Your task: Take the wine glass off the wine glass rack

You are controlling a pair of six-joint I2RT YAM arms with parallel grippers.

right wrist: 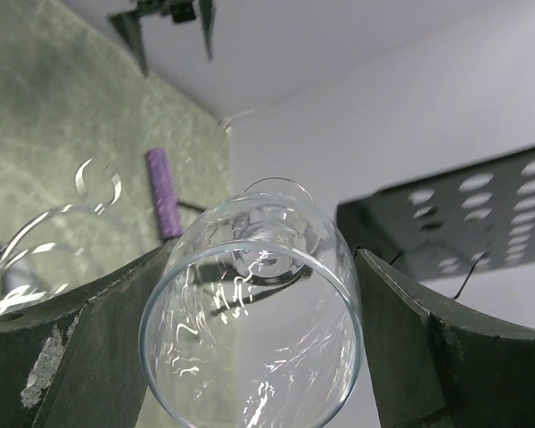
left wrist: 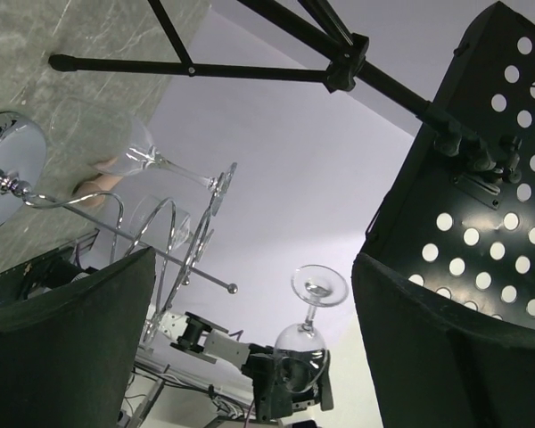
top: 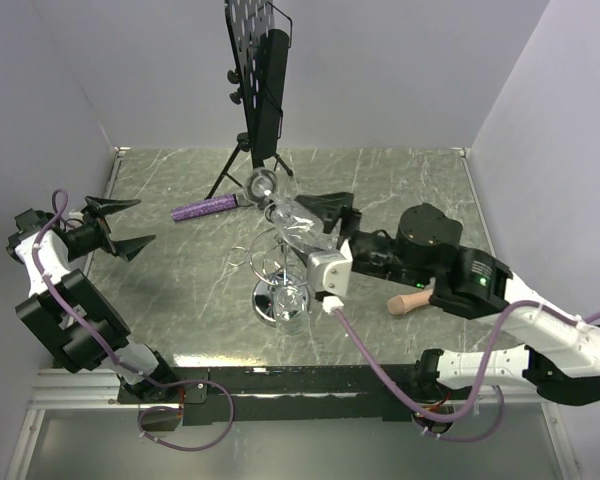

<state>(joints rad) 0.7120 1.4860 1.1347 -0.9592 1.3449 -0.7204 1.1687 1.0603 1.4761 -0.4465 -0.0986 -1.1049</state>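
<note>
The right gripper (top: 302, 222) has its black fingers (right wrist: 98, 357) closed around the bowl of the clear, stemmed wine glass (right wrist: 259, 348). Gripping the bowl leaves the stem and foot free to slide out of a wire loop. The glass lies tilted beyond the chrome wire wine glass rack (top: 268, 268), foot pointing away. It appears clear of the looped arms, though the overhead view is too cluttered to be sure. A second clear glass (left wrist: 147, 156) hangs on the rack. The left gripper (top: 140, 222) sits spread wide and well apart, probably to stay out of the way.
</note>
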